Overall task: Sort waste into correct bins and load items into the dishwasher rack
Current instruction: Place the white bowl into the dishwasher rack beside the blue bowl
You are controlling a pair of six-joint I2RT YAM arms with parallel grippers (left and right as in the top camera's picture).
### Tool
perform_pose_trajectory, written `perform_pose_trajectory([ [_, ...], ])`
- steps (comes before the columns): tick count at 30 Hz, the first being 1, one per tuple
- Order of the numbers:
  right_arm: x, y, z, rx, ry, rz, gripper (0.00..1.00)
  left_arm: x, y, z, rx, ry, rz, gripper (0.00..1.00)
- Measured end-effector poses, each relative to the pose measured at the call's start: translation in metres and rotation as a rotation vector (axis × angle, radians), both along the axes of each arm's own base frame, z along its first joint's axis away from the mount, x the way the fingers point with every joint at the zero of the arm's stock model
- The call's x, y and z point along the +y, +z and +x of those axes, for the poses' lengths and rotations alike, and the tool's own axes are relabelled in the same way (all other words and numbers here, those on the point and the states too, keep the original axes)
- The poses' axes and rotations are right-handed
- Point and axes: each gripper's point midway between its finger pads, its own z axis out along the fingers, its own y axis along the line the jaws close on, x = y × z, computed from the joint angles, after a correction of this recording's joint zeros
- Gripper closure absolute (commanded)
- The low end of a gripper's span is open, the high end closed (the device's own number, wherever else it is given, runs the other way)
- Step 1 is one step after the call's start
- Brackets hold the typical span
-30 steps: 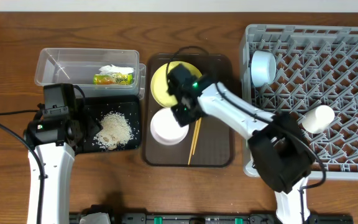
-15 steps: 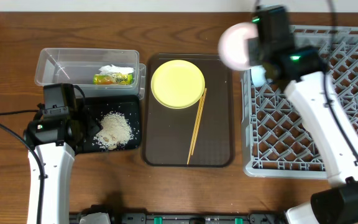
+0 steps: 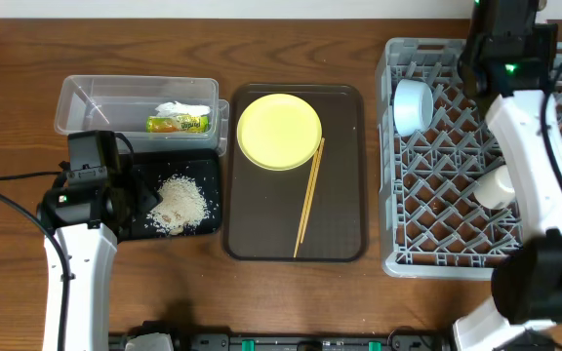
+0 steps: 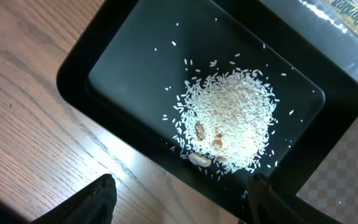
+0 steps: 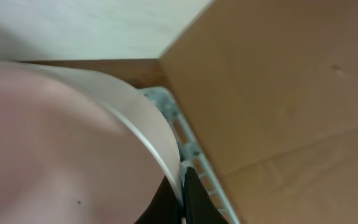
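From above, loading looks to be the step in hand: the right arm reaches over the far edge of the dishwasher rack (image 3: 447,234), which already holds one light blue bowl (image 3: 413,105) and one small cup (image 3: 492,187). One yellow plate (image 3: 278,132) and a pair of chopsticks (image 3: 308,200) wait on the single brown tray (image 3: 340,224). On the table (image 3: 27,78), one wrapper (image 3: 180,119) lies in the one clear tub (image 3: 96,102), and one heap of rice (image 3: 180,203) in the one black tray (image 3: 203,166). Through the left wrist camera, the left gripper (image 4: 185,202) hangs spread and empty above that rice. Through the right wrist camera, the right gripper (image 5: 182,199) is clamped on the rim of the one white bowl (image 5: 61,143). I reckon the next move calls for lowering it between the pegs, then letting go.
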Motion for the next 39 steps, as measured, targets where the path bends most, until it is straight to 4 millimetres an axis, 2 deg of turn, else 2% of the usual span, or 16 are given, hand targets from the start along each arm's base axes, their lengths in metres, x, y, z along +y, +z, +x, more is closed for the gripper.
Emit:
perform_pose_trajectory([
  [5, -0.012, -0.020, 0.010, 0.009, -0.098, -0.078, 0.99, 0.000, 0.000, 0.000, 0.000, 0.000, 0.000, 0.30],
  [10, -0.020, -0.042, 0.011, 0.051, -0.185, -0.148, 0.99, 0.000, 0.000, 0.000, 0.001, 0.000, 0.000, 0.30],
  [19, -0.016, -0.079, 0.018, 0.136, -0.197, -0.183, 0.99, 0.000, 0.000, 0.000, 0.001, 0.000, 0.000, 0.30],
  [27, 0.009, -0.094, 0.026, 0.165, -0.138, -0.186, 0.99, 0.000, 0.000, 0.000, 0.001, 0.000, 0.000, 0.30],
  [31, 0.009, -0.103, 0.027, 0.185, -0.143, -0.196, 0.99, 0.000, 0.000, 0.000, 0.001, 0.000, 0.000, 0.29],
  [39, 0.003, -0.104, 0.022, 0.207, -0.165, -0.213, 0.99, 0.000, 0.000, 0.000, 0.001, 0.000, 0.000, 0.29],
])
